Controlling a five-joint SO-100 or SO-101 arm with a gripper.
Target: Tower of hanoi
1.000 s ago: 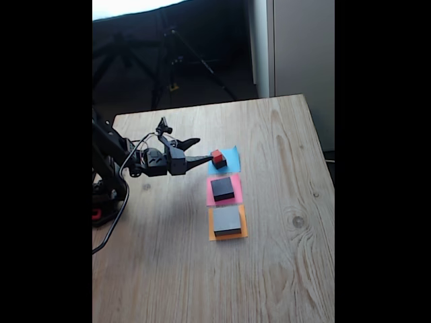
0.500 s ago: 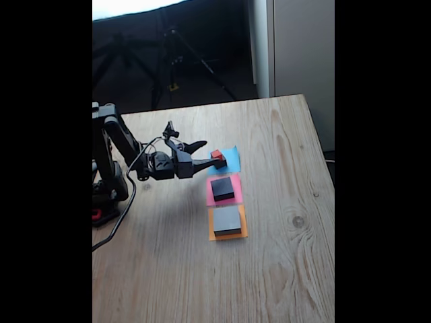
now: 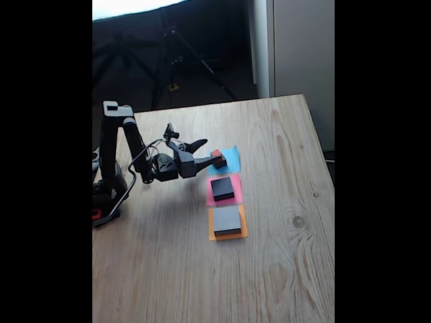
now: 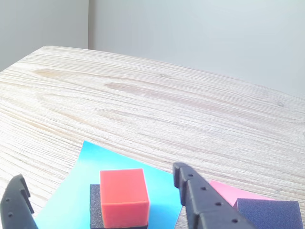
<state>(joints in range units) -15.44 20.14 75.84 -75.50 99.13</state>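
Jaws stand open, one fingertip on either side of the red cube [image 4: 123,197]; gripper [image 4: 97,188] holds nothing. The cube sits atop the small black cube [image 4: 95,210] on the blue paper [image 4: 86,164]. Risk: closing low could pinch or nudge both, shifting or toppling the stack toward the medium black block [image 3: 222,188].

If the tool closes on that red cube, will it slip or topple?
The red cube looks matte and flat-sided, so probably grippy. It sits on a small black cube, so a sideways nudge may slide it off. The tool straddles it, open.
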